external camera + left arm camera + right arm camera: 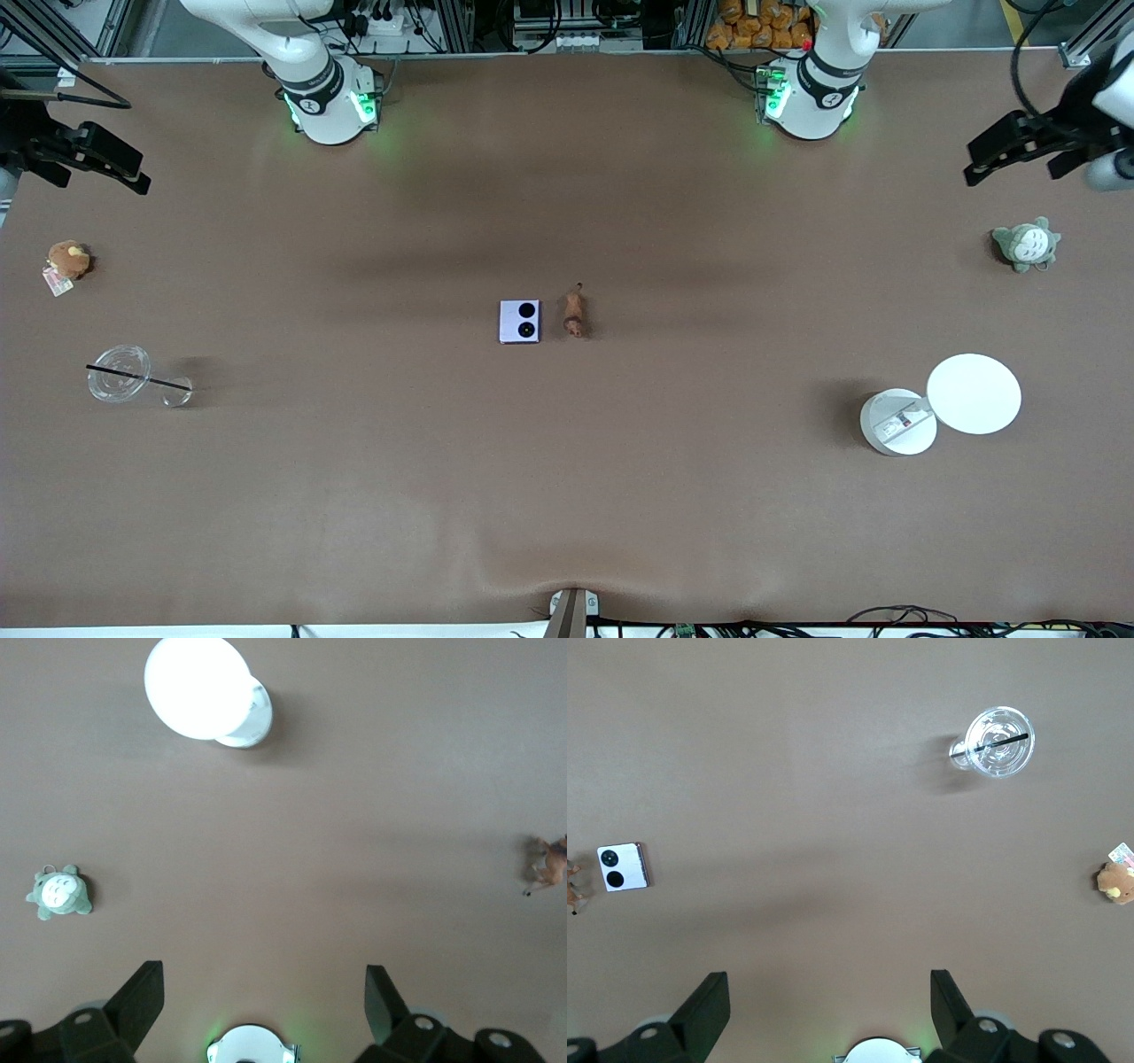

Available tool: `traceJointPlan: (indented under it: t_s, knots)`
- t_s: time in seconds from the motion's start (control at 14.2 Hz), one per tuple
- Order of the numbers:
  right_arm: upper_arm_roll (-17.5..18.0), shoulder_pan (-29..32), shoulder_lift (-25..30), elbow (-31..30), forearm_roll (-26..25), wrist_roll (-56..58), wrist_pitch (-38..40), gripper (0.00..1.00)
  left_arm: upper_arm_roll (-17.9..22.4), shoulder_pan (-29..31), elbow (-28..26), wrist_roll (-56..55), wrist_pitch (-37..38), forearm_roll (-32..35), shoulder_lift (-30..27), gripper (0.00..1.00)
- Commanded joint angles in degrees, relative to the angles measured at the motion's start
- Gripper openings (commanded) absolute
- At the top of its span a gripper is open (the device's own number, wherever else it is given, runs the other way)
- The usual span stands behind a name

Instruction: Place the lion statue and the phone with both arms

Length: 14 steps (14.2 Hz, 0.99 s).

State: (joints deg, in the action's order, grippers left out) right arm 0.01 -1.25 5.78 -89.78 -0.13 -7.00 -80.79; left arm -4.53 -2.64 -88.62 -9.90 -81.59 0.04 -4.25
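Phone (519,321) beside lion statue (575,313)

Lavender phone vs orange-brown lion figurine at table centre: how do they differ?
The pale lavender, nearly square folded phone is flat and boxy; the orange-brown lion figurine is narrow and elongated with a thin tail. The phone's face carries two black round circles; the lion has none. The phone lies toward the right arm's end. Both sit side by side, apart, ungrasped.

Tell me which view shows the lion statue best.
Front view: the lion lies whole and unblocked mid-table beside the phone. The left wrist view cuts it at the frame edge; the right wrist view shows only a sliver.
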Motion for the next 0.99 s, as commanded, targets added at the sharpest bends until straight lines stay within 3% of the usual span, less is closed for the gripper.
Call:
traceJointPlan:
  t_s: [0.0, 0.42, 0.92]
  knots:
    - [-0.01, -0.42, 0.99, -1.36, -1.28, 1.11, -0.51, 1.0, -3.89, -0.88, 1.35, -1.26, 0.38, 0.48, 3.27, 1.0]
    - [-0.01, -0.07, 0.81, -1.45, -1.28, 1.03, -0.07, 1.0, -13.48, -2.01, 1.09, -11.7, -4.19, 2.5, 10.92, 1.0]
    - [-0.01, -0.24, 0.37, -1.36, -1.19, 1.03, -0.07, 1.0, -13.93, -10.98, 1.35, -24.9, -13.85, 3.65, 23.04, 1.0]
